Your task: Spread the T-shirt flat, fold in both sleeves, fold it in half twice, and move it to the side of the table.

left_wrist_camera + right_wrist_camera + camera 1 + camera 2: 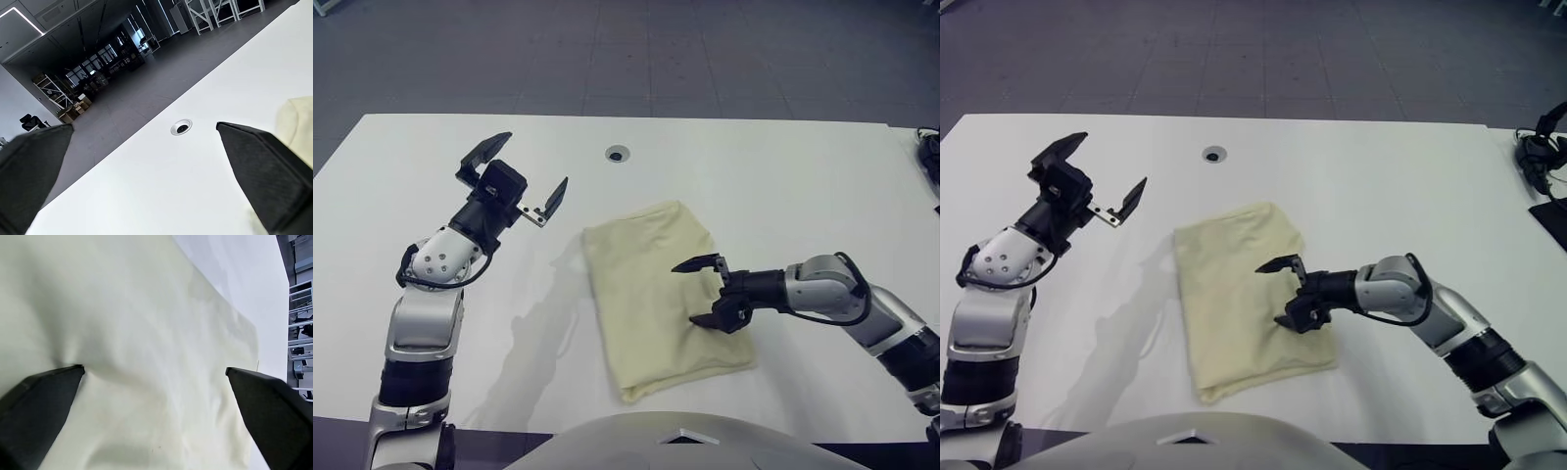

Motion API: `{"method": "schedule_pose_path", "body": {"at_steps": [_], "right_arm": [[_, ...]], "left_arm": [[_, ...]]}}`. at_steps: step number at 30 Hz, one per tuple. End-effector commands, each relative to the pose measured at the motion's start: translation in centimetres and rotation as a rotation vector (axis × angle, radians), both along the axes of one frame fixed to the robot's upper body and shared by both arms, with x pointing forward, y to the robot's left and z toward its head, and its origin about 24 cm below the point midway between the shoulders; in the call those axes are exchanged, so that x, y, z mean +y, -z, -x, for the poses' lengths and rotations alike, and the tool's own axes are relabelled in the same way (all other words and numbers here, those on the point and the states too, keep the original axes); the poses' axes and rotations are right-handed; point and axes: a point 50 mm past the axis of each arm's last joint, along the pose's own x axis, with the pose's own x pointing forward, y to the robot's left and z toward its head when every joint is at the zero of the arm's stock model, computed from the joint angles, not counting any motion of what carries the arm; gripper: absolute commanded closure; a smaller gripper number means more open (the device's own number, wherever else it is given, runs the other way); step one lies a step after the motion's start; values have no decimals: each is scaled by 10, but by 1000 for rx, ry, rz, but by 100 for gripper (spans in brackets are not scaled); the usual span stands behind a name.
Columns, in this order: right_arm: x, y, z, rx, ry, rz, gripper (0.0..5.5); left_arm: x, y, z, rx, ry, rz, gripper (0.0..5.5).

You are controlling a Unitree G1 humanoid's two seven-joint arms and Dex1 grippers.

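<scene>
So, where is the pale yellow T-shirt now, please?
The pale yellow folded T-shirt lies mid-table in the eye views, beneath the open right tool, with the round table hole beyond it.

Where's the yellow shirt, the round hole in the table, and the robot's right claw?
Folded pale yellow T-shirt (pixel 641 294): left eye view, cloth's middle.
Small round table hole (pixel 618 154): left eye view, dark centre.
Right gripper (pixel 683 294): left eye view, between fingertips.

Room lay open on the white tabletop (pixel 783 176) beyond the folded pale-yellow T-shirt (pixel 626 284). The spread-fingered right gripper (pixel 685 294) blocked its right side; black cables (pixel 1534 157) crowded the table's right edge.
</scene>
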Motion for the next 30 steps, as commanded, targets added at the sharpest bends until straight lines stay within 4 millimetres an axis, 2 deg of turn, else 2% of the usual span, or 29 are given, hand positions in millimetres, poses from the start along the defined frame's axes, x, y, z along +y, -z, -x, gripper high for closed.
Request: {"method": "schedule_pose_path", "body": {"at_steps": [1,4,8,12,15,18,20,23,26,30], "right_arm": [[13,42,16,78,1,34,10],[21,34,12,41,19,-78,10],[25,8,0,13,87,-291,10],[14,-24,-3,34,185,-538,10],[4,-38,3,78,220,-657,10],[-7,-49,7,93,262,-739,10],[-19,-47,15,134,288,-711,10],[-40,-28,38,209,281,-522,10],[-54,-9,57,210,217,-312,10],[-65,3,70,193,127,-146,10]], "left_arm": [[-6,11,3,41,18,-10,12],[-8,12,3,46,26,-10,12],[-5,14,4,47,15,-16,12],[3,6,10,6,12,-19,12],[12,-3,24,-48,35,-23,12],[16,-3,48,-67,88,-112,12],[19,7,72,-39,165,-259,12],[26,26,109,20,304,-557,12],[29,43,127,42,424,-767,12],[39,57,142,115,512,-875,12]]}}
